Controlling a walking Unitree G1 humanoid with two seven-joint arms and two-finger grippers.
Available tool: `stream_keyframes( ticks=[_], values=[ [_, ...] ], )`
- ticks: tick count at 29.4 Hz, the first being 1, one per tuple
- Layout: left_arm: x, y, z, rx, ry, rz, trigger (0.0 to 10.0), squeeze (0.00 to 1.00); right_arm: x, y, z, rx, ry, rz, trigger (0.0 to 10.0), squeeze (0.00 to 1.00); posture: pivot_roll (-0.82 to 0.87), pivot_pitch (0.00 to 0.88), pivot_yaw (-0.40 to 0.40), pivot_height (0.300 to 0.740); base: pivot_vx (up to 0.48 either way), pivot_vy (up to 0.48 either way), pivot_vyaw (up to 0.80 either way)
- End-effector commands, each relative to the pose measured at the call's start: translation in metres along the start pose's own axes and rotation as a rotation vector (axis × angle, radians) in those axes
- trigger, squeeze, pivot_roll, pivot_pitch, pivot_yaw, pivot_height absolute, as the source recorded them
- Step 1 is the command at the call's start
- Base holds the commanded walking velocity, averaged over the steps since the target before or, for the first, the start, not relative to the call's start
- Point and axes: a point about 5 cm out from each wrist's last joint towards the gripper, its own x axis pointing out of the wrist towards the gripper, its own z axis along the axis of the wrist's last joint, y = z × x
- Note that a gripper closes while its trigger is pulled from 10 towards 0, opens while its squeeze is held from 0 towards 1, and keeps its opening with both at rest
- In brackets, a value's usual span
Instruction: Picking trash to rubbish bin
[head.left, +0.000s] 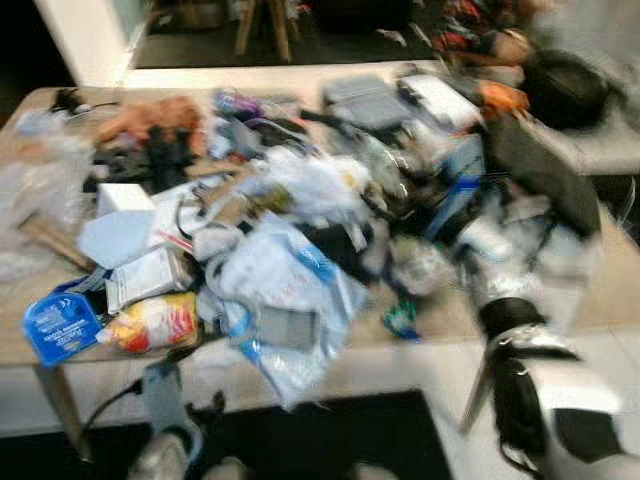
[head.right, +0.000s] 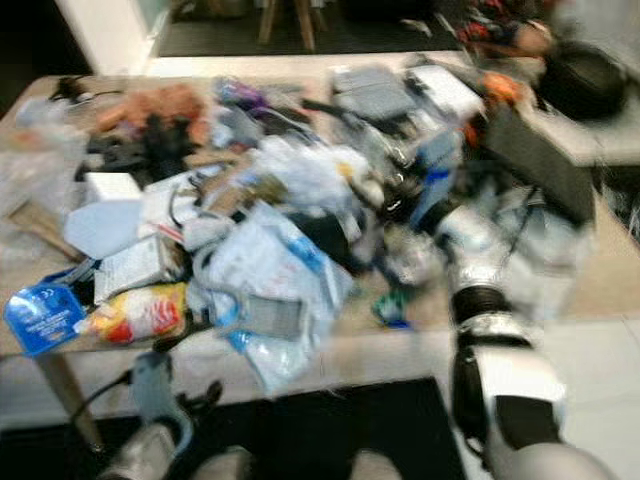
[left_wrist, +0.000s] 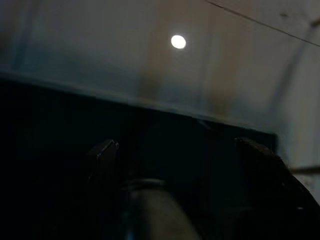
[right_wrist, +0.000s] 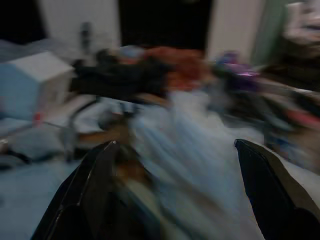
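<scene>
Left arm: the silver left arm (head.left: 165, 425) hangs low, below the near table edge, over a dark floor mat.
Left gripper: the left gripper (left_wrist: 177, 165) shows two black fingers set wide apart with nothing between them; beyond them lie dark shade and a pale surface with one bright spot.
Right arm: the silver and black right arm (head.right: 495, 370) reaches up from the near right over the table's right half.
Right gripper: the right gripper (right_wrist: 175, 165) has its two black fingers spread wide and holds nothing; it is out over the heap, pointing across it.
Near edge: the pale wooden table (head.left: 420, 320) has a bare strip along its near edge, just beside the right arm; a clear crumpled plastic bag (head.left: 290, 290) overhangs that edge.
Trash ahead of the gripper: blurred pale plastic wrapping (right_wrist: 170, 135) lies straight before the fingers, with a white box (right_wrist: 40, 67) off to one side and dark clutter behind.
Near left corner: a blue flat packet (head.left: 60, 325) and a yellow and red snack bag (head.left: 150, 322) sit at the near edge, well apart from the right gripper.
Far side: an orange soft lump (head.left: 150, 115) lies near the far left edge; a black round bag (head.left: 565, 85) sits beyond the far right corner.
Open room: light floor (head.left: 600, 350) lies to the right of the table.
Blur: the head views are smeared, so small items cannot be told.
</scene>
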Motion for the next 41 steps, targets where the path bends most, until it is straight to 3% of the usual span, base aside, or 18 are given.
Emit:
stream_keyframes(
  ticks=[1, 5, 9, 11, 16, 21, 25, 27, 29, 31, 33, 34, 36, 41],
  values=[
    [0.001, -0.011, -0.01, 0.002, 0.036, -0.007, 10.0, 0.0, -0.008, -0.008, 0.001, 0.0, 0.017, -0.019, 10.0, 0.0, -0.02, 0.074, -0.029, 0.74, 0.0, 0.0, 0.0],
    [0.004, -0.022, -0.01, 0.01, 0.047, -0.01, 10.0, 0.0, -0.009, -0.012, 0.002, -0.019, 0.043, -0.067, 10.0, 0.0, -0.02, 0.074, -0.029, 0.74, 0.0, 0.0, 0.0],
    [0.008, -0.034, -0.007, 0.014, 0.045, -0.02, 10.0, 0.0, -0.005, -0.016, 0.003, 0.043, 0.041, -0.132, 10.0, 0.0, -0.02, 0.074, -0.029, 0.74, 0.0, 0.0, 0.0],
    [0.009, -0.039, -0.006, 0.015, 0.042, -0.023, 10.0, 0.0, -0.005, -0.013, 0.004, 0.048, 0.032, -0.086, 10.0, 0.0, -0.02, 0.074, -0.029, 0.74, 0.0, 0.0, 0.0],
    [0.007, -0.031, -0.007, 0.011, 0.04, -0.015, 10.0, 0.0, -0.004, -0.014, 0.01, 0.081, -0.023, -0.069, 10.0, 0.0, -0.02, 0.073, -0.029, 0.74, 0.0, 0.0, 0.0],
    [0.006, -0.027, -0.008, 0.012, 0.043, -0.014, 10.0, 0.0, -0.001, -0.013, 0.017, 0.032, -0.01, -0.049, 10.0, 0.0, -0.02, 0.071, -0.025, 0.74, 0.0, 0.0, 0.0],
    [0.006, -0.026, -0.008, 0.011, 0.045, -0.016, 10.0, 0.0, 0.002, -0.008, 0.023, -0.016, 0.001, 0.032, 10.0, 0.0, -0.02, 0.074, -0.022, 0.74, 0.0, 0.0, 0.0],
    [0.006, -0.026, -0.008, 0.013, 0.048, -0.018, 10.0, 0.0, -0.001, 0.002, 0.031, -0.065, 0.029, 0.217, 10.0, 0.0, -0.02, 0.074, -0.022, 0.74, 0.0, 0.0, 0.0],
    [0.005, -0.024, -0.008, 0.013, 0.051, -0.02, 10.0, 0.0, -0.015, 0.004, 0.045, -0.191, 0.136, 0.385, 10.0, 0.0, -0.02, 0.077, -0.021, 0.74, 0.0, 0.0, 0.0],
    [0.005, -0.024, -0.009, 0.014, 0.054, -0.02, 10.0, 0.0, -0.027, 0.001, 0.06, -0.236, 0.169, 0.455, 10.0, 0.0, -0.02, 0.078, -0.02, 0.74, 0.0, 0.0, 0.0],
    [0.005, -0.023, -0.009, 0.014, 0.058, -0.02, 10.0, 0.0, -0.038, -0.01, 0.082, -0.303, 0.198, 0.468, 10.0, 0.0, -0.02, 0.078, -0.02, 0.74, 0.0, 0.0, 0.0],
    [0.005, -0.023, -0.009, 0.014, 0.058, -0.02, 10.0, 0.0, -0.038, -0.01, 0.082, -0.303, 0.198, 0.468, 10.0, 0.0, -0.02, 0.078, -0.02, 0.74, 0.0, 0.0, 0.0],
    [0.005, -0.024, -0.01, 0.015, 0.065, -0.022, 10.0, 0.0, -0.057, -0.02, 0.107, -0.387, 0.284, 0.51, 10.0, 0.0, -0.02, 0.08, -0.02, 0.74, 0.0, 0.0, 0.0],
    [0.005, -0.024, -0.011, 0.013, 0.071, -0.025, 10.0, 0.0, -0.08, -0.024, 0.113, -0.457, 0.505, 0.584, 10.0, 0.0, -0.03, 0.081, -0.019, 0.74, 0.0, 0.0, 0.0]
  ],
)
